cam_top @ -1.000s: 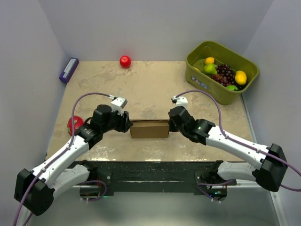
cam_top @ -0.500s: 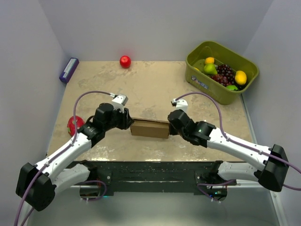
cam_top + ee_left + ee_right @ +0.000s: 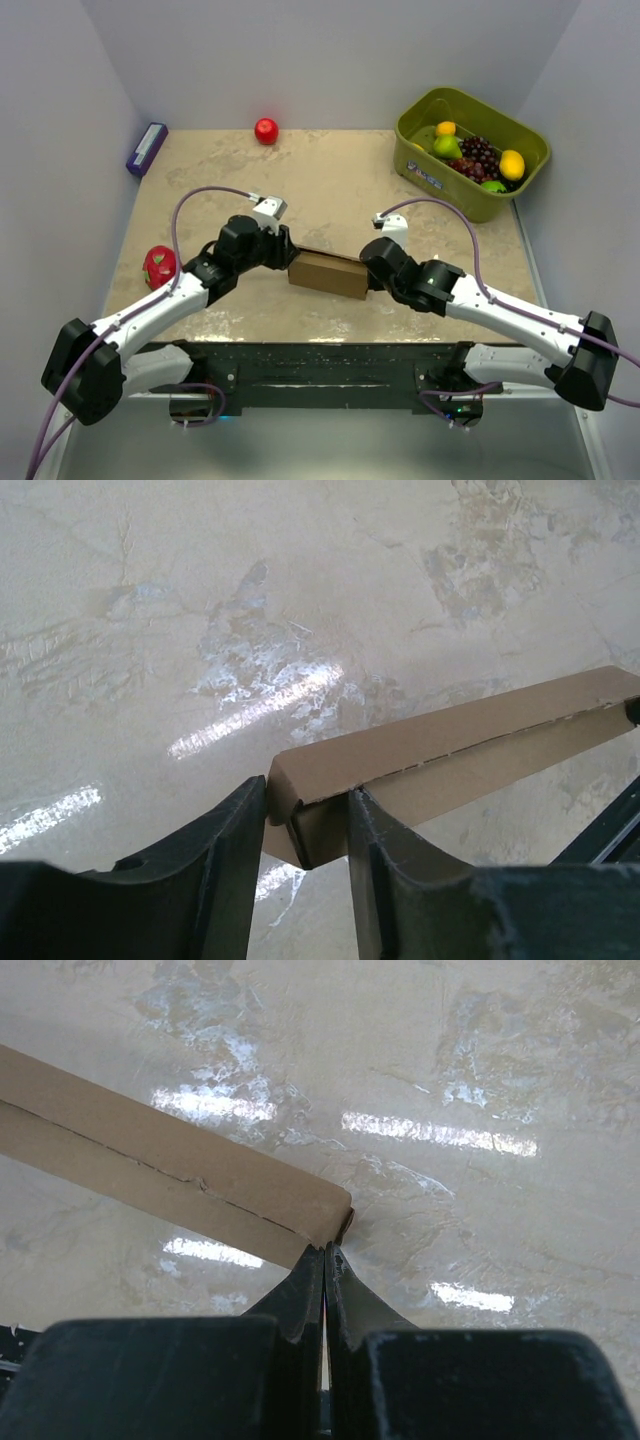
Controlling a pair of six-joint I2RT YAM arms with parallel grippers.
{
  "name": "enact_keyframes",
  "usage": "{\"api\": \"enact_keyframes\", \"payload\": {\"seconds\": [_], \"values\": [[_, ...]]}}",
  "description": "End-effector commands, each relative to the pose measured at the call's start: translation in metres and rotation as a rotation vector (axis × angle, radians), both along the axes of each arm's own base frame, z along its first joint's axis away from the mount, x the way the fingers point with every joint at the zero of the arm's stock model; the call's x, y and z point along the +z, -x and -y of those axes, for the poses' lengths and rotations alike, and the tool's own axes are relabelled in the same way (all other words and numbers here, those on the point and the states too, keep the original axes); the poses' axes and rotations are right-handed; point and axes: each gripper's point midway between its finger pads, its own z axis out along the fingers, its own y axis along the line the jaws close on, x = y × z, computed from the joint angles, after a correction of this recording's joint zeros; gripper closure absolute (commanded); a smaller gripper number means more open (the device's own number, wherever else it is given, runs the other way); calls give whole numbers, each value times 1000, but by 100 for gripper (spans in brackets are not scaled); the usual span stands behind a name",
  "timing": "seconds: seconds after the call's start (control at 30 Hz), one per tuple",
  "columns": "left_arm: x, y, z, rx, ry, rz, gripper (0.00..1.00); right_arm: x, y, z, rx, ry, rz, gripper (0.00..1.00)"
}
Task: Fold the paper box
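Right now the plain brown cardboard paper box (image 3: pixel 328 273) is held up in the lower middle of the overhead view above the beige marbled table top (image 3: pixel 330 180). It is slanted, its left end higher in the frame than its right.

The left gripper (image 3: pixel 305 825) has that left end between its two black fingers (image 3: pixel 235 825), which press it from either side, so it is clamped on the box. The right gripper (image 3: pixel 323 1265) meets the opposite end with its fingers pressed together into one wedge just under the corner. Whether a thin flap is nipped between them cannot be told.

Several things could go wrong, as I judge it:

- **Slipping grip:** the left hold takes only the very end of thin card, so a twist or pull could slide it out or crease the corner.
- **Skidding wedge:** if the right fingers only push and do not grip, they may skid beneath the corner, and the box would swing about the left hold.
- **Buckling seam:** if the arms close toward each other, the long seam seen in both wrist views may buckle or spring open, undoing the fold.

The olive-green plastic bin of fruit (image 3: pixel 440 182) in the upper right stands well apart, so a collision there seems unlikely.
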Motion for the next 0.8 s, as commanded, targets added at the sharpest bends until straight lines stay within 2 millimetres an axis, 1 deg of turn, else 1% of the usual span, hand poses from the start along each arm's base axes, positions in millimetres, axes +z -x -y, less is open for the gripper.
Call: {"api": "enact_keyframes", "payload": {"seconds": [0.0,0.1,0.23,0.33,0.43,0.47,0.57,0.77], "values": [[19,-3,3,-2,-9,32,45,-4,-2,2,-38,13,-1,100],[23,-2,-4,17,-30,36,35,-3,-3,-2,-32,0,-2,100],[23,1,-11,36,-40,34,32,-3,-3,-2,-32,3,-1,100],[24,2,-13,42,-37,44,35,-4,-2,-2,-29,7,-5,100],[22,2,-9,28,-27,43,39,-4,-2,-3,-26,4,-7,100],[24,2,-7,21,-20,46,39,-4,-2,-3,-27,3,-6,100],[17,-2,-4,18,-30,33,39,-4,-1,-3,-23,1,-10,100],[20,-7,0,14,-18,53,40,-4,0,-2,-20,-5,-8,100]]}}
